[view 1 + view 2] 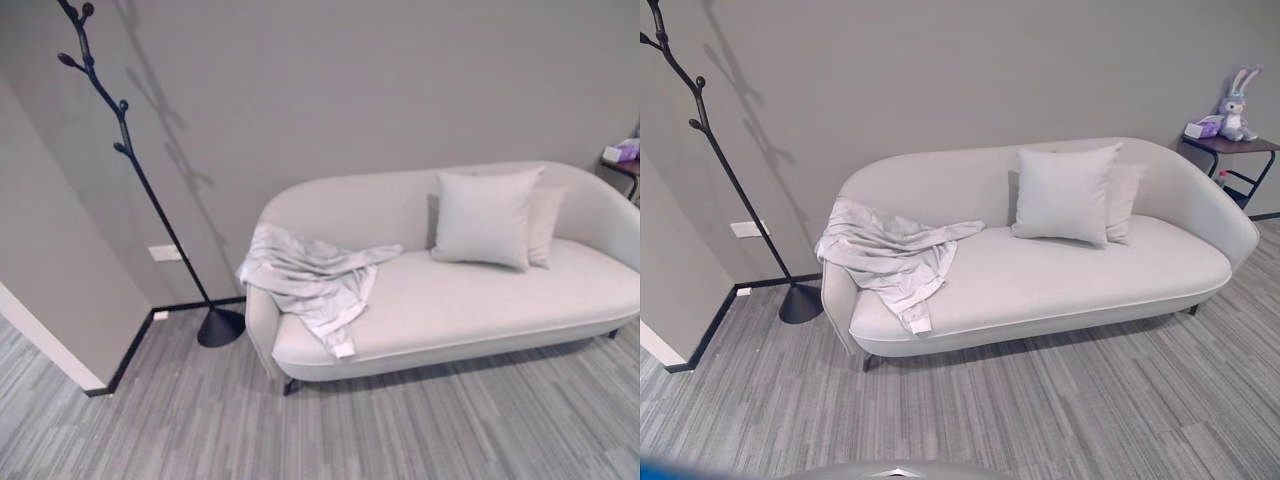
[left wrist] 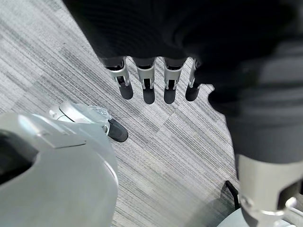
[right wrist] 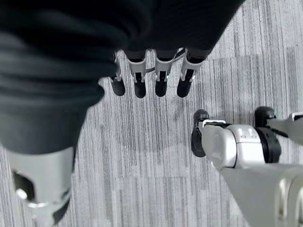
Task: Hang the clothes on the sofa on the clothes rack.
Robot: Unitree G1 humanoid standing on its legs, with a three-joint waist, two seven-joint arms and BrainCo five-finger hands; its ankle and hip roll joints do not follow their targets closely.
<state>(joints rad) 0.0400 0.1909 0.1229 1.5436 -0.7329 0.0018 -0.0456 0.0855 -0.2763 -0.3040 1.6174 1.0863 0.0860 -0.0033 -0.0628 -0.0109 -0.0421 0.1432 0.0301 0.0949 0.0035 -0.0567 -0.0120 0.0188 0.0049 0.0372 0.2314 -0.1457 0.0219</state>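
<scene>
Both hands hang low over the floor (image 3: 156, 156), away from the sofa (image 1: 470, 300): the left hand (image 2: 149, 78) and the right hand (image 3: 151, 73) each point their fingers down, relaxed and apart, holding nothing. This looks like a rest pose, as the reach is not yet begun. On the sofa, the shirt (image 1: 315, 275) lies crumpled over the left armrest and seat, one sleeve falling over the seat front. Two pillows (image 1: 490, 215) lean on the sofa back, further right. Just left of the sofa, beside the wall, stands the rack (image 1: 130, 165), its hooks bare.
</scene>
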